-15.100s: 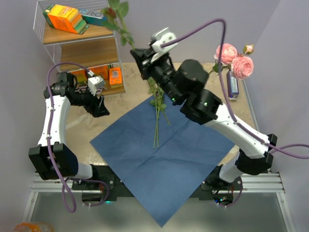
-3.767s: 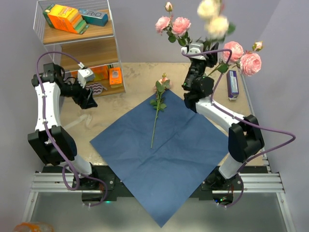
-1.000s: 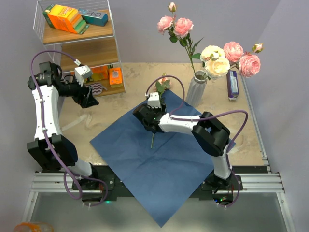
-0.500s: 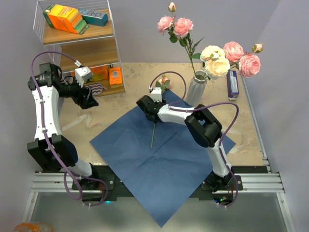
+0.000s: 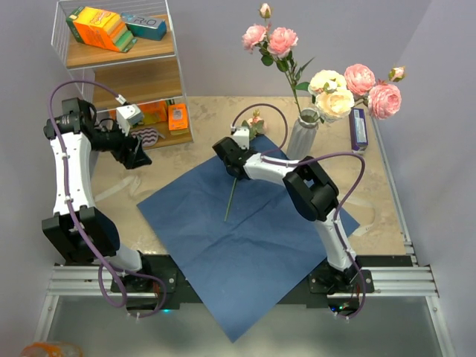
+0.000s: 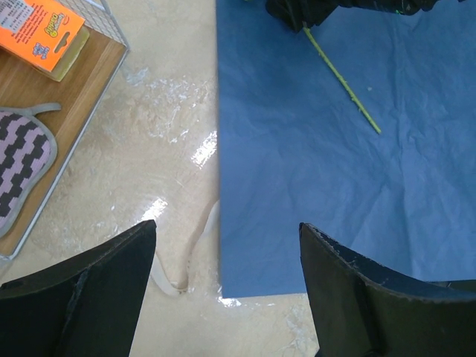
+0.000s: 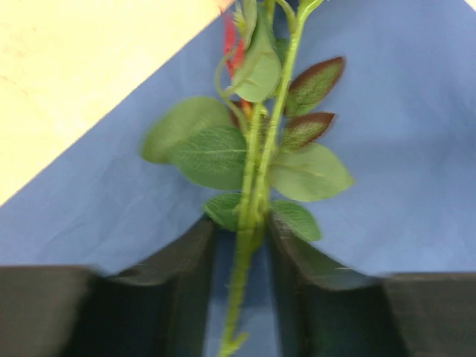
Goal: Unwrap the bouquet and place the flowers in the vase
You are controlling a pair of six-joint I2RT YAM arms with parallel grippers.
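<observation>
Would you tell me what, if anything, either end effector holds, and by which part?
The left end effector: open, empty. The right end effector straddles the rose stem just below its leaves; whether it grips cannot be told.

Rose stem (image 7: 249, 208) blurred — its top cut off.

Top external view.
- Vase (image 5: 300, 137): one, upper right of centre.
- Open roses held in it: six are counted, four pink (image 5: 281, 39) and two cream (image 5: 325, 79).
- Buds (image 5: 264, 10): two.
- Loose stem (image 5: 232, 195): one, laid on the sheet.
- Blue paper sheet (image 5: 245, 253): one.
- Wire shelf unit (image 5: 119, 74): one, upper left.
- Boxes: several on the top tier (image 5: 100, 28), two orange below (image 5: 177, 117).
- Striped pad (image 6: 22, 163): one.
- Slim blue packet (image 5: 359, 130): one, right edge.
- Robot arms (image 5: 71, 171): two.
</observation>
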